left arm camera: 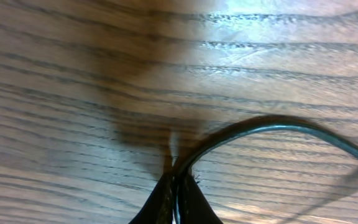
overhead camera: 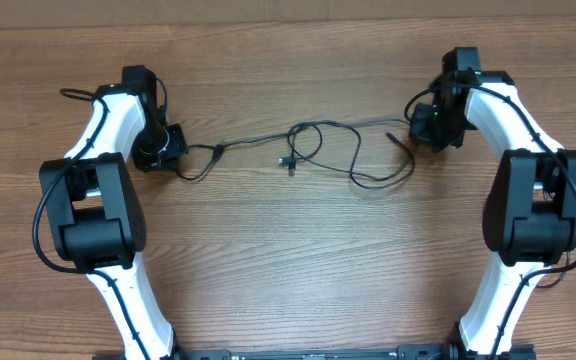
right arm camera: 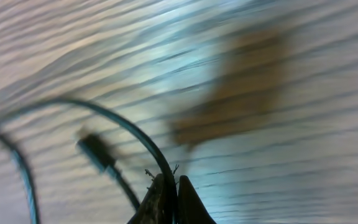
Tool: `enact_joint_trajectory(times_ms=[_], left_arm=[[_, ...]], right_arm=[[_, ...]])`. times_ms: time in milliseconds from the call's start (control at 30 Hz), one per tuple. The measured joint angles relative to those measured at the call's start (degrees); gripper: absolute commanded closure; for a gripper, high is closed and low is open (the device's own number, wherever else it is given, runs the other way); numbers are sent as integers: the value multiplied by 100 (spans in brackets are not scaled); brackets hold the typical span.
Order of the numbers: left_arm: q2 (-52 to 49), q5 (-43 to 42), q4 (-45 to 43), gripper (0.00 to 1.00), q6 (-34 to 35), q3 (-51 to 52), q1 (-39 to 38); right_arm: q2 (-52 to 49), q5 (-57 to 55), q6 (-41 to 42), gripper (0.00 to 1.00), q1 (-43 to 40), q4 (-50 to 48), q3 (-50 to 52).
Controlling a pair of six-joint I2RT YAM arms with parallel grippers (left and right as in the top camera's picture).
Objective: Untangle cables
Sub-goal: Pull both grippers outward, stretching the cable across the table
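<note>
The cables lie on the table a little toward 12 o'clock of its middle. They form a thin black line running from 9 o'clock to 3 o'clock between the two grippers. Near the centre they cross into a small loop, and a small plug lies at 6 o'clock of it. Toward 3 o'clock a wider slack curve sags toward 6 o'clock and ends in another plug tip, just beside the right gripper. How many separate cords make up the tangle cannot be told.

The left gripper is at the 9 o'clock end, clenched on the cables. In the left wrist view its fingers are pressed together at 6 o'clock. A cord comes out from between them, arches up and runs off toward 3 o'clock just above the wood.

The right gripper is at the 3 o'clock end, likewise clamped on a cord. In the blurred right wrist view its fingers meet at 6 o'clock. The cord curves up from them toward 9 o'clock, with a plug and a further strand lying beyond it.

The white and black left arm and right arm reach in from 7 and 5 o'clock.
</note>
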State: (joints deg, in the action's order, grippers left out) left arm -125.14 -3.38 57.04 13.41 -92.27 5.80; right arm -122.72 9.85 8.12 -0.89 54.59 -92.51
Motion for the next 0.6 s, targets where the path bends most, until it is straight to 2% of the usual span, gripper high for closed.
enact_joint_trajectory(times_ms=[233,300,333,400,500,600], left_arm=[[0,289,79,89,63,0,48],[0,415,129,60,142,0,81],[0,476,151,39,179,4,105],[0,538,192,21,273,4,219],[9,479,210,17,299,4,363],[9,358,271,22,293,4,448]], right_arm=[[0,542,-297,96,179,11,0],[0,616,-332,96,223,11,0],[0,636,-343,96,247,11,0],[0,673,-365,96,260,11,0],[0,688,-367,96,258,9,0],[0,691,-369,96,258,11,0]])
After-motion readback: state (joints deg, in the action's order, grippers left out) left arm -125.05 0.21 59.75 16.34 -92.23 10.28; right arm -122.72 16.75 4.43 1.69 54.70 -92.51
